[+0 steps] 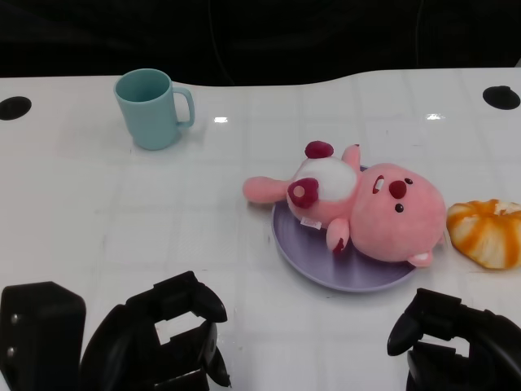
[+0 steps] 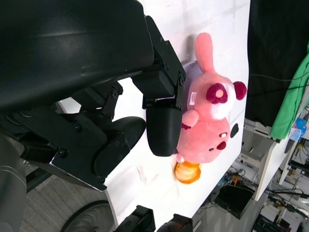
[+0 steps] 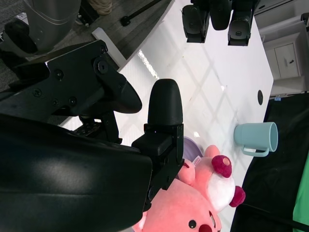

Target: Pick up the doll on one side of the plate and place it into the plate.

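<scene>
On the white table [image 1: 122, 212], the purple plate [image 1: 326, 273] is seen right of centre, with the pink doll [image 1: 366, 208] lying across it, its long axis running left to right, head to the right and one leg overhanging the left rim. The task is judged nearly done. The right hand [image 1: 456, 342] sits just near of the plate, closer than the left hand [image 1: 163, 334] at near left. Both hands are empty, fingers nearly closed.
</scene>
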Robot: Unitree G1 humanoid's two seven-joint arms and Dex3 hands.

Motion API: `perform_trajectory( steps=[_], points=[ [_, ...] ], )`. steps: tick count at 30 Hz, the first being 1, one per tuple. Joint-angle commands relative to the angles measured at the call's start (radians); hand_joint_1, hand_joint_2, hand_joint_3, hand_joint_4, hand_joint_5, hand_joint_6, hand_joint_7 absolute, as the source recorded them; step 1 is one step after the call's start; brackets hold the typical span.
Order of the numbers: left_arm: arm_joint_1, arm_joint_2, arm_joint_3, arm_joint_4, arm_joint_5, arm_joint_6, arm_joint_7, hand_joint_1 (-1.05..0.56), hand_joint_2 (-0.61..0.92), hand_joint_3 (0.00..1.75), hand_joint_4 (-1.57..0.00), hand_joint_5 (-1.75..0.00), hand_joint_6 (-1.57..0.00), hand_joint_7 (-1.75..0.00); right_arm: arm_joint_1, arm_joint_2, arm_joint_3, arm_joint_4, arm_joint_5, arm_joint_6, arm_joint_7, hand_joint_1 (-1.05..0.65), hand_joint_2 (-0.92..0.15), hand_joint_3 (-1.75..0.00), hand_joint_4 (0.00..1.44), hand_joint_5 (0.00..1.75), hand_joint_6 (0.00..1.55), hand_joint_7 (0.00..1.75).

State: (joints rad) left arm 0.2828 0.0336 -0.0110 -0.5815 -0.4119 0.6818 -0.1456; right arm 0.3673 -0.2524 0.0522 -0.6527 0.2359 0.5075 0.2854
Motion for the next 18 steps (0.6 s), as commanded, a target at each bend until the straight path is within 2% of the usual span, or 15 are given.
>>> perform_trajectory(
  steps=[1, 10, 18],
  points=[
    [-0.006, 0.002, 0.012, 0.005, -0.011, 0.023, 0.019, -0.12, 0.55, 1.25, -0.8, -1.75, -0.76, -1.59, -0.006, -0.009, -0.008, -0.006, 0.004, 0.009, -0.004, -0.09, -0.65, -1.2, 0.67, 1.75, 0.5, 1.61],
    [-0.033, -0.022, 0.028, 0.037, -0.042, 0.069, 0.037, -0.1, 0.51, 1.31, -0.82, -1.75, -0.77, -1.63, -0.012, -0.007, -0.012, 0.03, 0.002, -0.022, 0.007, -0.06, -0.66, -1.2, 0.67, 1.75, 0.5, 1.62],
    [-0.041, -0.011, 0.029, 0.056, -0.033, 0.049, 0.02, -0.1, 0.5, 1.33, -0.83, -1.75, -0.76, -1.66, -0.019, -0.007, -0.007, 0.05, -0.007, -0.047, 0.012, -0.04, -0.66, -1.2, 0.67, 1.75, 0.49, 1.62]
  ],
)
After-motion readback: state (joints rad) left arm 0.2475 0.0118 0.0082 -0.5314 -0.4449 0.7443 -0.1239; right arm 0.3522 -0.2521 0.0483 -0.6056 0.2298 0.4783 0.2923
